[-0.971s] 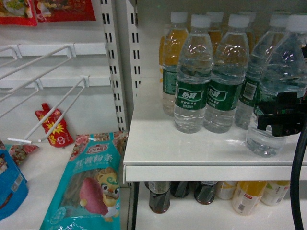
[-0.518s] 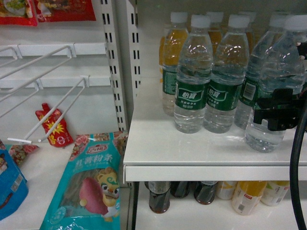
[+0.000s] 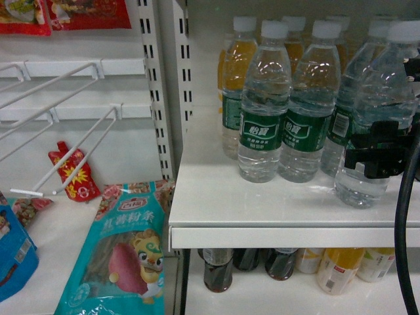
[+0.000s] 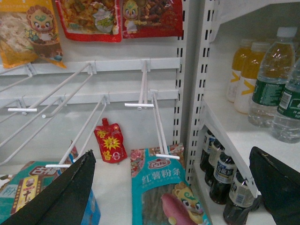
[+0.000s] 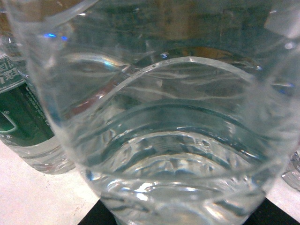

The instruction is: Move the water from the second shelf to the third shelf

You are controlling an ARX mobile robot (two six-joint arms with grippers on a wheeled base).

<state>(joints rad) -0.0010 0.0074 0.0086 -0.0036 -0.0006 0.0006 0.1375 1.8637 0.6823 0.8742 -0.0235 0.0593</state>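
Water bottle (image 3: 377, 115) standing upright at the near right corner of the white shelf (image 3: 216, 197), clear ribbed body, white cap, green label mostly hidden behind the black right pincer (image 3: 379, 154). Right pincer clamped round the bottle's middle, at label height, with a black cable (image 3: 405, 216) hanging down the right edge. Bottle base apparently touching the shelf; cannot tell for sure whether just lifted. From the right wrist camera, only the bottle's ribbed lower body (image 5: 159, 136) filling the view, a black fingertip (image 5: 96, 218) at the bottom edge, and a green-labelled neighbour (image 5: 23, 117) just beside it on the left.

More green-labelled water bottles (image 3: 264, 105) lined up to the left and further back on the same shelf, with orange-drink bottles (image 3: 237, 59) at the far left of the row. On the shelf below, dark cola bottles (image 3: 218, 269) to the left and pale yellow drink bottles (image 3: 338, 269) to the right.

Left pincer (image 4: 178, 192) held well left of the shelves, in front of the peg rack (image 4: 93, 93), its two black fingers (image 4: 61, 197) spread wide apart with nothing between them. Below the hooks, a teal snack bag (image 3: 125, 252) and a small red pouch (image 3: 72, 172); red and yellow snack packs (image 4: 117, 18) hanging above.
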